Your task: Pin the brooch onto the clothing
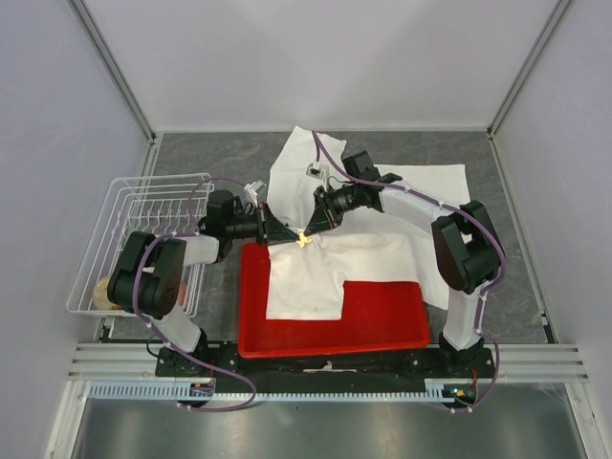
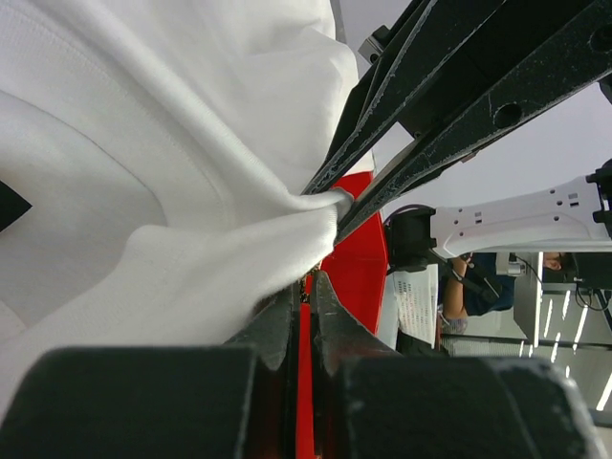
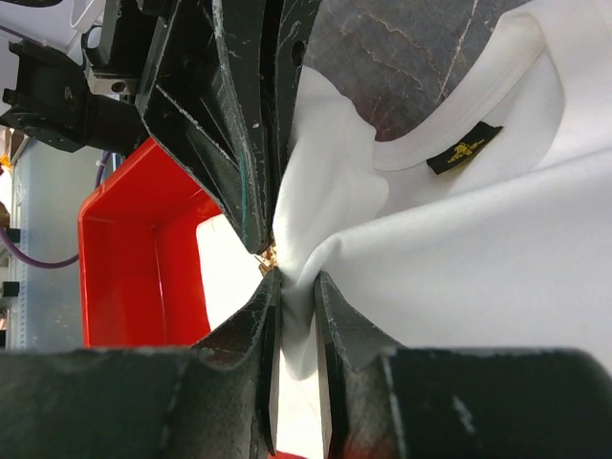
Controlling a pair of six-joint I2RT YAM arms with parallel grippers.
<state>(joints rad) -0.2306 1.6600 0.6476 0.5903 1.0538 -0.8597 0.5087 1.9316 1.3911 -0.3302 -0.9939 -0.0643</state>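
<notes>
Over red tray (image 1: 382,330), left hand (image 1: 292,234) seemingly pinches brooch (image 1: 304,238) (axis unclear); right hand (image 1: 312,228) grips clothing (image 1: 382,253).

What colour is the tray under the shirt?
The tray is red; the top external view shows it best.

Red tray (image 1: 382,325) starts pretty much right under the jaws and runs from there toward the near edge. Well off to the left of the jaws there's a white wire basket (image 1: 143,215), with something tan (image 1: 100,292) in its near corner, can't tell what it is. The grey table (image 1: 206,158) shows beyond the jaws, with pale walls (image 1: 316,57) all round. In the left wrist view, way past the jaws, there's a sheet of paper (image 2: 413,304) and a person in blue (image 2: 473,273).
</notes>
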